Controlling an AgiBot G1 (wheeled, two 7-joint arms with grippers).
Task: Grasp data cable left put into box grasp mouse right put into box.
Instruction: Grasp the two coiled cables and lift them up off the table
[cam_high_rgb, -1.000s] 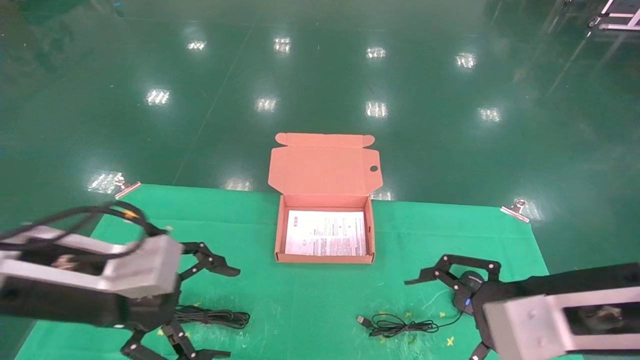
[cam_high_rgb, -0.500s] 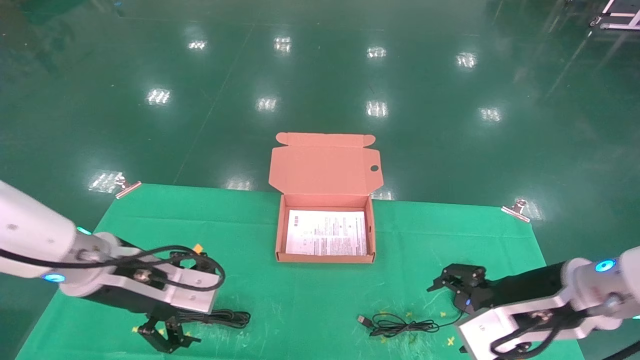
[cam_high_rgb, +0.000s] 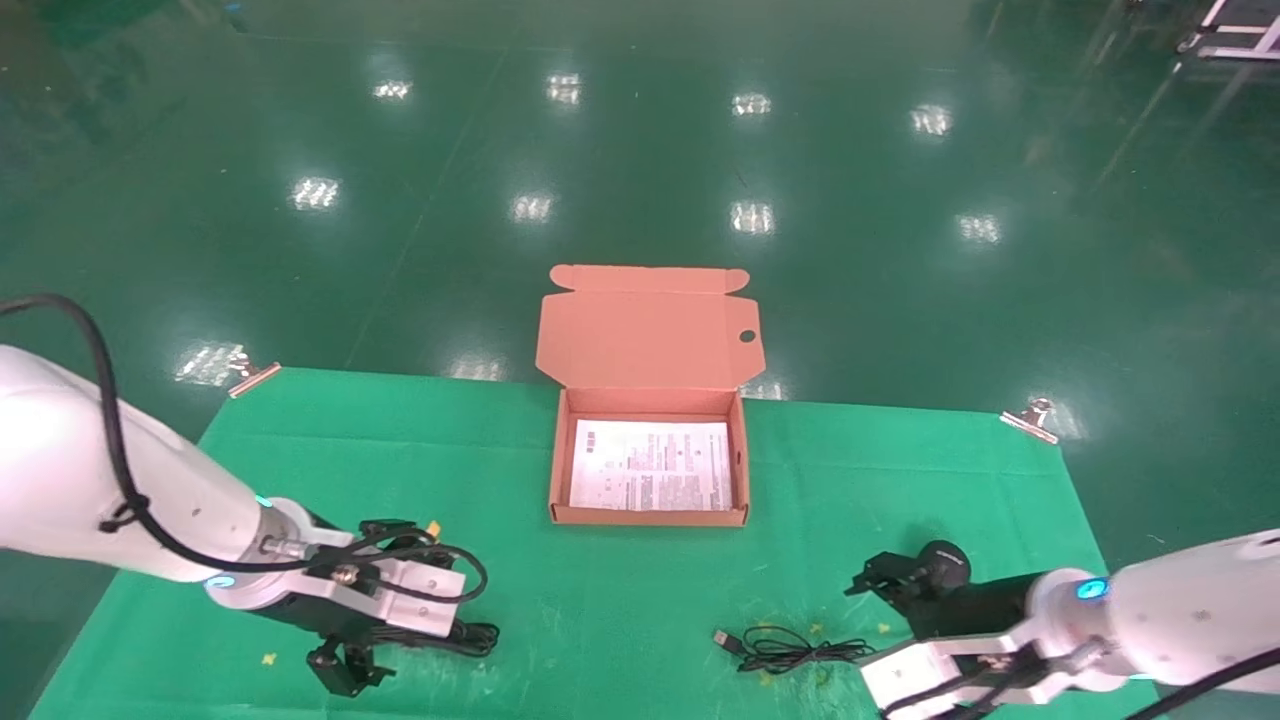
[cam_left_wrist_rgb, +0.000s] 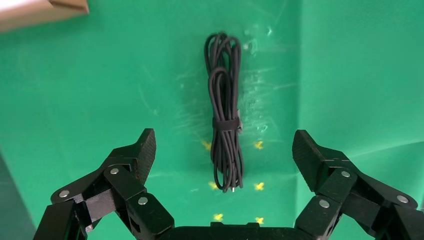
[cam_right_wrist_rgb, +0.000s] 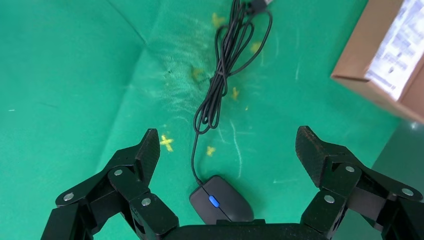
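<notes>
Cable (cam_left_wrist_rgb: 226, 112) in a long narrow bundle lies on the green mat of the counter (cam_high_rgb: 620, 600) at the lower left of the head picture, straight ahead of the left claw (cam_left_wrist_rgb: 224, 150), whose jaws are spread wide on either side of it and hold nothing. Its near end sits between the two tips and a small strap cinches the middle, so a good grasp would likely mean lowering straight down and closing across the strap, where the loops are tightest and least apt to spill. At the lower right of the head picture the mouse (cam_right_wrist_rgb: 221, 201) rests on the mat just under the right claw (cam_right_wrist_rgb: 227, 150), also wide open and empty; its thin cord (cam_right_wrist_rgb: 220, 80) trails off in loose loops toward the plug. Closing on the body's sides, not the cord, looks the safer choice, and the cord may drag or catch on the box wall. Box (cam_high_rgb: 648, 515) stands open in the middle of the head picture, lid tilted back, with only a white printed sheet (cam_high_rgb: 650, 478) lying flat inside.
</notes>
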